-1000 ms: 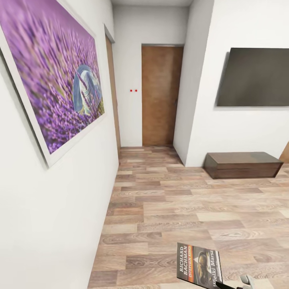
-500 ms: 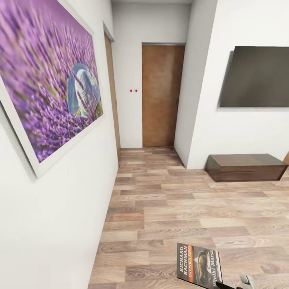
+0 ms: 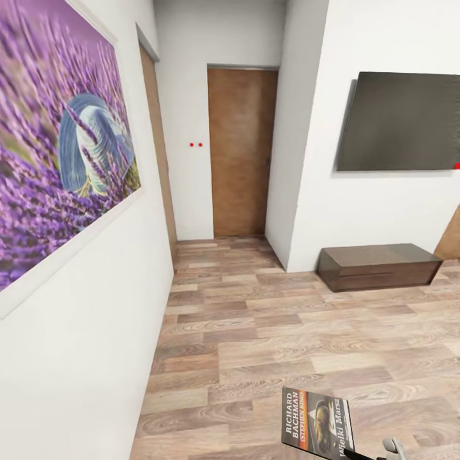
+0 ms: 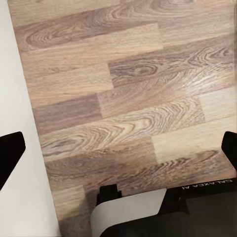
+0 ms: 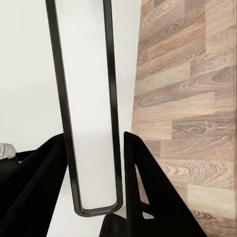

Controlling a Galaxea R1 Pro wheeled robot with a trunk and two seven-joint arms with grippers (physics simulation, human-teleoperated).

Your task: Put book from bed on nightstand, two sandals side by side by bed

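The book [image 3: 317, 425], a dark paperback with an orange band and white "RICHARD BACHMAN" lettering, hangs low in the head view above the wood floor. My right gripper [image 5: 94, 139] is shut on it. In the right wrist view the book [image 5: 89, 98] is a pale slab with a dark rim, standing between the two black fingers [image 5: 148, 187]. A grey part of that right arm [image 3: 393, 448] peeks in beside the book. My left gripper [image 4: 118, 148] is open over bare floor planks, its fingers far apart with nothing between them. The bed, nightstand and sandals are out of view.
A white wall with a large purple lavender picture [image 3: 57, 160] runs close along my left. Ahead is a short corridor ending in a brown door [image 3: 243, 150]. A dark TV [image 3: 402, 121] hangs on the right wall above a long low bench [image 3: 377, 265]. Wood floor [image 3: 268, 332] lies between.
The whole head view has shifted: the door, TV and bench slid left and the picture looms larger, so the camera moved. The book keeps its place in my right gripper.
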